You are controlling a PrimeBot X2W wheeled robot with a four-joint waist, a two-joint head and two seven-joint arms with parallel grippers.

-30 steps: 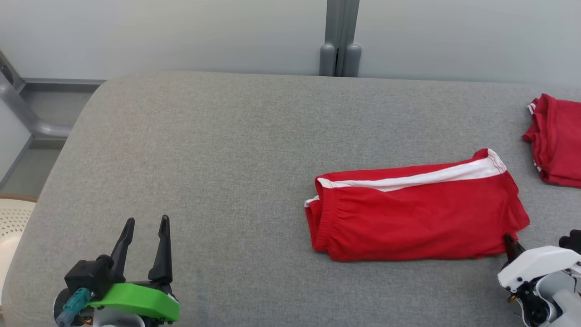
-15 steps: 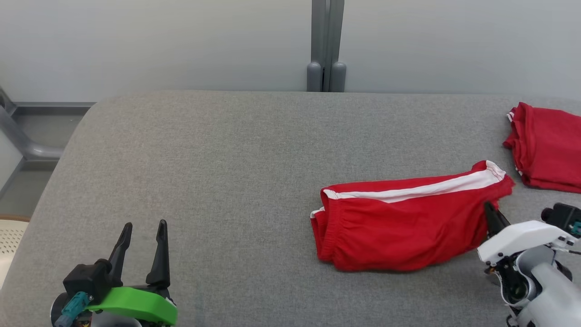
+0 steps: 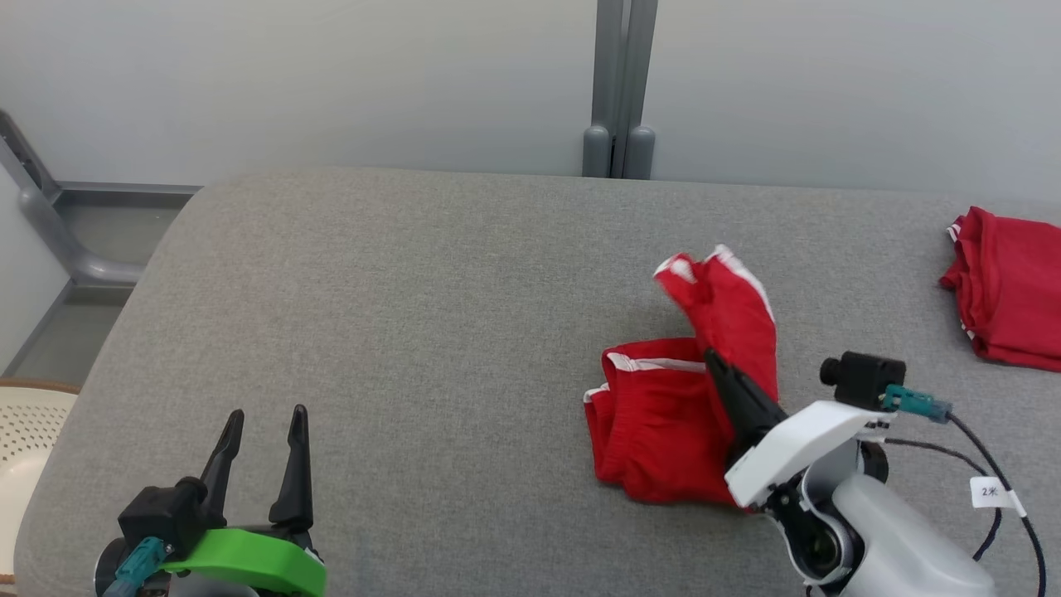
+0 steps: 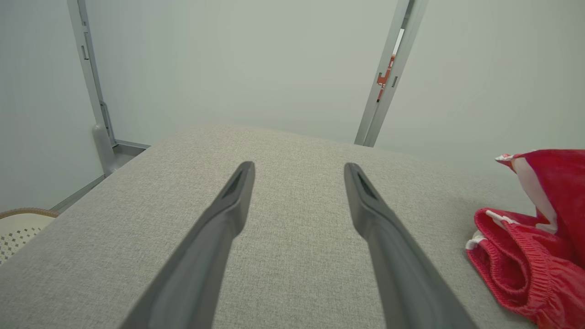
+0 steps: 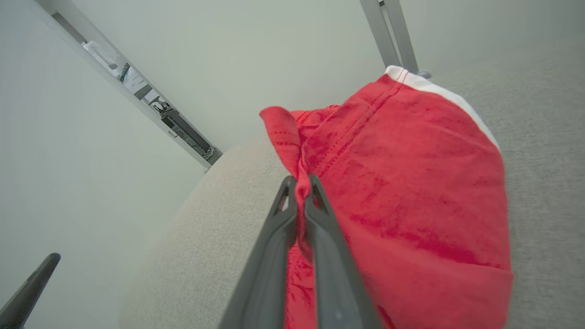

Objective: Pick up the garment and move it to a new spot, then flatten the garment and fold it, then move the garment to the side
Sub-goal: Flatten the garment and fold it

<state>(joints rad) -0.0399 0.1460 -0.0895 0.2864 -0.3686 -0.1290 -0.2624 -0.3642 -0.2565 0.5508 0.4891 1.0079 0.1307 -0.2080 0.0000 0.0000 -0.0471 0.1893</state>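
The garment (image 3: 655, 414) is a pair of red shorts with a white side stripe, lying right of centre on the grey padded table (image 3: 414, 290). My right gripper (image 3: 714, 363) is shut on the shorts' hem and holds that end (image 3: 733, 311) up over the rest of the cloth. In the right wrist view the gripper (image 5: 299, 180) pinches a red fold, and the garment (image 5: 411, 183) drapes to the right. My left gripper (image 3: 265, 414) stands open at the lower left, far from the shorts. In the left wrist view it (image 4: 299, 167) holds nothing, and the garment (image 4: 525, 256) lies at the right edge.
A second folded red garment (image 3: 1007, 290) lies at the table's far right. A cream perforated basket (image 3: 25, 423) sits beyond the table's left edge. A grey post (image 3: 617, 83) stands at the wall behind. A tagged cable (image 3: 990, 489) hangs off my right wrist.
My right gripper has moved left and up, lifting the shorts' right end off the table and over the rest. The head camera has shifted a little. The left arm has stayed put.
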